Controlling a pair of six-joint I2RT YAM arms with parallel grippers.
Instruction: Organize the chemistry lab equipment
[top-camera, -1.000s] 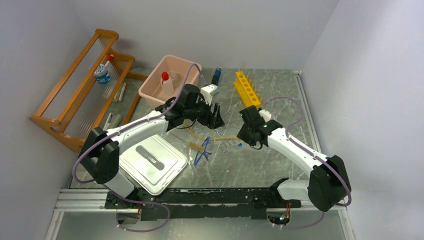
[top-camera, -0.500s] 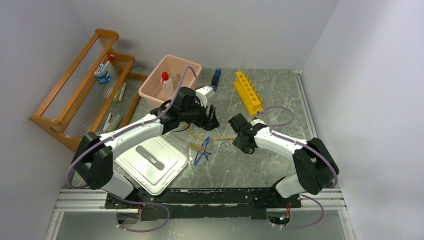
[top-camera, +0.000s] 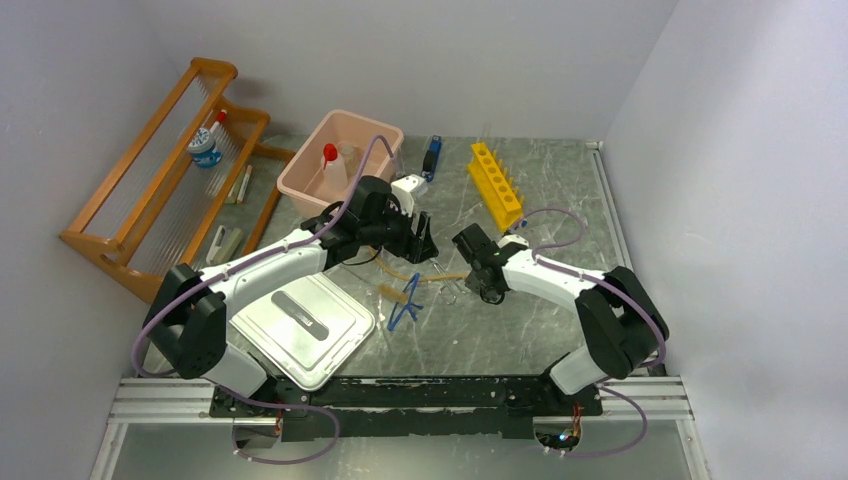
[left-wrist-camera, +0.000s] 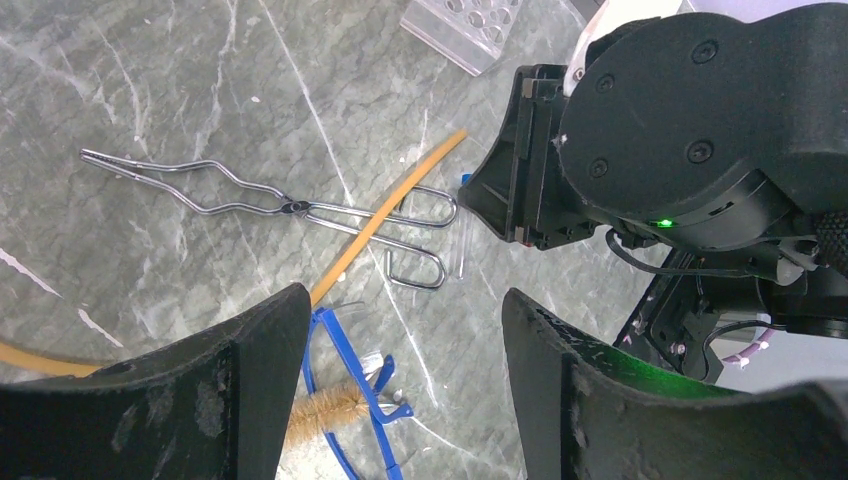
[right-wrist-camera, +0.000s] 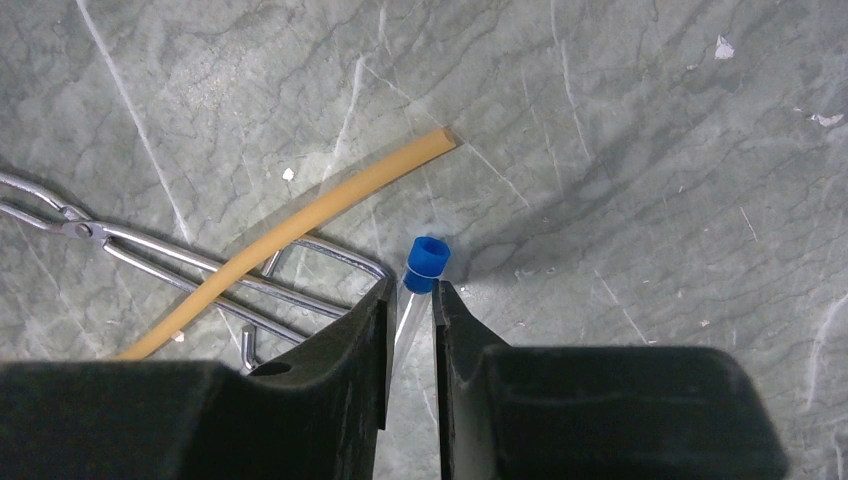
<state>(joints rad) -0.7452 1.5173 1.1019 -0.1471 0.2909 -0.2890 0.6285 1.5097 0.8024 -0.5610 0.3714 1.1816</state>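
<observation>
Below its cap, the blue-capped tube (right-wrist-camera: 427, 258) is visible at the right claw (right-wrist-camera: 411, 292).

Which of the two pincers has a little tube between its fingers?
The right pincer: a blue-capped tube lies between its narrow fingers. The left pincer gapes wide, empty.

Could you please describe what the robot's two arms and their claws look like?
The left arm and right arm have white link shells joined by chunky black joints, with a lilac cable looping alongside each. The left claw and right claw have matte black, wedge-shaped fingers, the left one's scuffed. A small green light glows on the right wrist housing.
</observation>
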